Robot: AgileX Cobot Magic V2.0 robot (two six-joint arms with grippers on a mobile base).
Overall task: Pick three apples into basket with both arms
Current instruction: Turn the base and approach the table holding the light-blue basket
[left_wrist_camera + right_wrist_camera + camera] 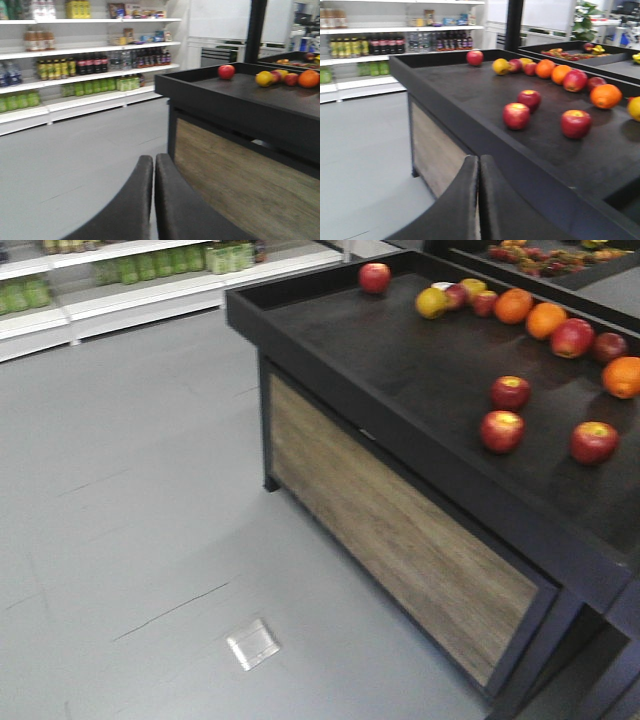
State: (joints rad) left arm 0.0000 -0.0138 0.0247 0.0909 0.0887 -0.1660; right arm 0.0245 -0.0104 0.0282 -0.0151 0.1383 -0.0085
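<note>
Fingers (pixel 132 205) of left gripper (pixel 154 158) & right gripper (pixel 478 157) are seen pressed together, empty. Three apples (pixel 502 431) are grouped near the black display stand's (pixel 400 380) near edge; stocked shelves (pixel 75 50) are seen beyond grey floor (pixel 120 490).

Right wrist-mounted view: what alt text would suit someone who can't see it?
Three dark-red apples lie loose on a black display table, with oranges behind them. The right gripper, shut and empty, shows at the bottom edge; bottle shelves stand at left.
</note>
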